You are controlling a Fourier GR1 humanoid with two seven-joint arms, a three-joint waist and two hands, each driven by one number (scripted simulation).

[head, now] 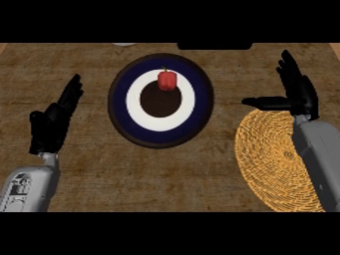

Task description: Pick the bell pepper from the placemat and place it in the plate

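Observation:
A red bell pepper (pixel 167 79) lies on the round plate (pixel 125 107), toward its far side; the plate has a dark rim, a blue ring, a white ring and a dark centre. A woven yellow placemat (pixel 271 159) lies at the right with nothing seen on it, partly covered by my right forearm. My right hand (pixel 297 89) is open above the placemat's far edge, fingers straight, thumb pointing left toward the plate. My left hand (pixel 53 122) is open at the left, fingers up, apart from the plate.
The wooden counter (pixel 69 74) spreads around the plate. A dark object (pixel 215 46) and a small pale object (pixel 124 44) show at the far edge. Lighter wood strips run along the left and right sides.

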